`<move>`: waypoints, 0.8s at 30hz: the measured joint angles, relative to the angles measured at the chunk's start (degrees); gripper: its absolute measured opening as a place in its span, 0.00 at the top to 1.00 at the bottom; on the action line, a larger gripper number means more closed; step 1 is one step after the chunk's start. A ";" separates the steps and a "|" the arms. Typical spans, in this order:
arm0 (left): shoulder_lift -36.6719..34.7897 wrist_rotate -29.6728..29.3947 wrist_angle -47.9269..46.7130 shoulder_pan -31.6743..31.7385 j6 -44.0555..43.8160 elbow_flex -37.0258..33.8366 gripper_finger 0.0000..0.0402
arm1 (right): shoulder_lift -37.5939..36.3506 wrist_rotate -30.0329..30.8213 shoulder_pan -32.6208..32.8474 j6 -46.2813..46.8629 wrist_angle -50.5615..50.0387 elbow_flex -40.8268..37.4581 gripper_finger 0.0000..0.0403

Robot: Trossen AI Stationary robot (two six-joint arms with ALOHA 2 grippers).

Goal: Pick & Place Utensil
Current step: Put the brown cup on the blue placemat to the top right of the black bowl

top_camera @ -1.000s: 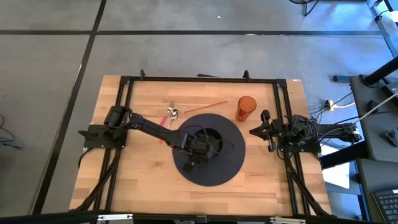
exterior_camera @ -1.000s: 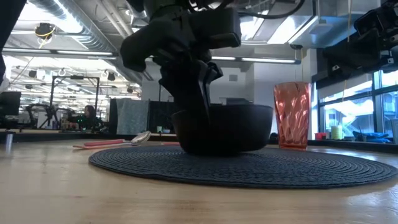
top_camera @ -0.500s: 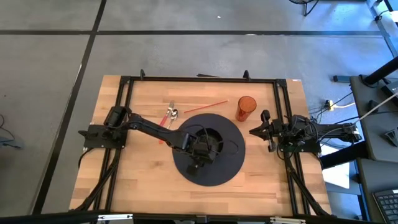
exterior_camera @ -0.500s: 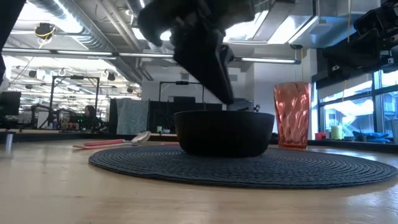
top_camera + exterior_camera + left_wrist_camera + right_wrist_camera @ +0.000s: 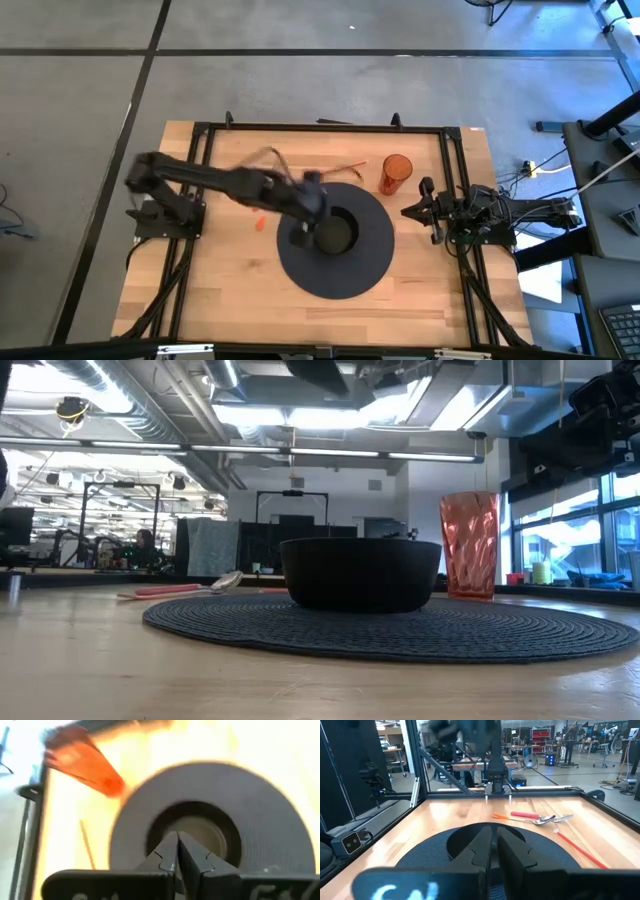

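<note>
A black bowl (image 5: 336,232) stands on a round dark mat (image 5: 340,275) at the table's middle. My left gripper (image 5: 177,845) is shut and holds nothing. It hangs high over the bowl's left side (image 5: 312,200), and the low view shows only its underside (image 5: 320,372) at the top edge. The bowl (image 5: 192,831) looks empty. An orange-handled spoon (image 5: 530,816) and a fork (image 5: 563,818) lie flat on the wood to the mat's far left. My right gripper (image 5: 494,837) waits at the table's right edge, level, its fingers together.
An orange tumbler (image 5: 396,172) stands upright beyond the mat's far right rim. A thin red stick (image 5: 345,167) lies left of it. The spoon's orange handle lies on the wood left of the mat. A black frame (image 5: 320,127) rims the table.
My left gripper has risen from the bowl's near side, first to just above the rim, then almost out of the low view, and has shifted a little toward the table's far edge. The bowl and the mat have stayed in place.
</note>
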 joint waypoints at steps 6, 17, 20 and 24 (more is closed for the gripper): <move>-22.64 -0.17 11.72 8.59 -3.13 -20.09 0.99 | 0.67 -0.05 0.01 0.09 0.02 0.00 0.93; -54.31 -15.88 45.21 15.13 -19.13 -61.54 0.99 | 0.65 -0.01 0.01 -0.22 0.04 0.00 0.93; -56.00 -10.38 53.38 15.09 -14.16 -67.71 1.00 | 0.65 -0.01 0.02 -0.22 0.04 0.00 0.93; -56.03 -1.27 64.04 15.08 -6.79 -73.00 0.99 | 0.65 0.01 -0.01 -0.14 0.04 0.00 0.93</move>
